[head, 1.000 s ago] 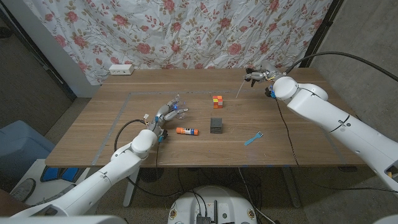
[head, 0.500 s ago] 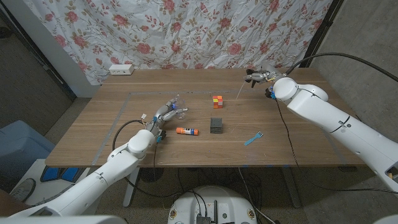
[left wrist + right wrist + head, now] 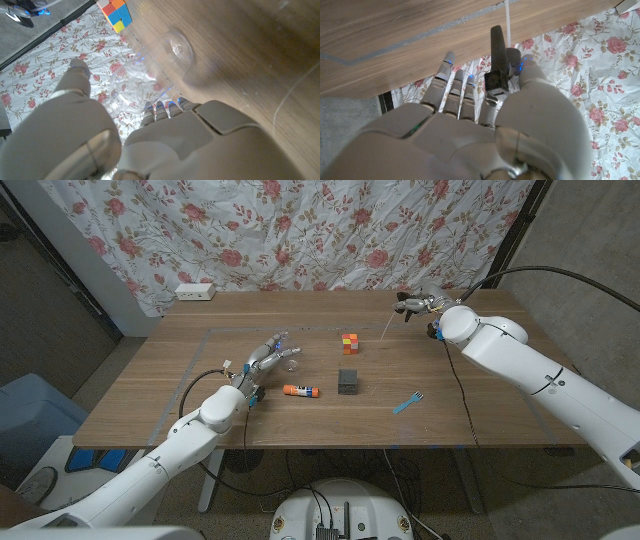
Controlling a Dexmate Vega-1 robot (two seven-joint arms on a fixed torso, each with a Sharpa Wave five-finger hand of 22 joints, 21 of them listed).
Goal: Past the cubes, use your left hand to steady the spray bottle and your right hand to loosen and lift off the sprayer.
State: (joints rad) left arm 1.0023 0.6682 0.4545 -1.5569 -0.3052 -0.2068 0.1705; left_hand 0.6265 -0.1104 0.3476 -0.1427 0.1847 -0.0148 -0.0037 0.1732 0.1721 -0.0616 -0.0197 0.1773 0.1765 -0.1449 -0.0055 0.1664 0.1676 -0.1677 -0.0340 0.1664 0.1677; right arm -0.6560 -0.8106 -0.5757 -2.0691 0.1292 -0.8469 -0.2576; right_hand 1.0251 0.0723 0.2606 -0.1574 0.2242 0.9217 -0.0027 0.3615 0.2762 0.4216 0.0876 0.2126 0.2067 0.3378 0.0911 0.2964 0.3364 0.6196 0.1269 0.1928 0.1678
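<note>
Clear spray bottle (image 3: pixel 288 356), black sprayer (image 3: pixel 498 59), multicoloured cube (image 3: pixel 350 342), dark cube (image 3: pixel 348 381)

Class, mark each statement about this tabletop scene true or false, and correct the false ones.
1. The right hand holds the black sprayer, its tube hanging below. True.
2. The clear bottle stands by the left hand. True.
3. The sprayer is still on the bottle. False: it is off, held far to the right, apart from the bottle.
4. The coloured cube is stacked on the dark cube. False: they stand apart on the table.
5. The blue fork lies between the two cubes. False: it lies right of the dark cube.
</note>
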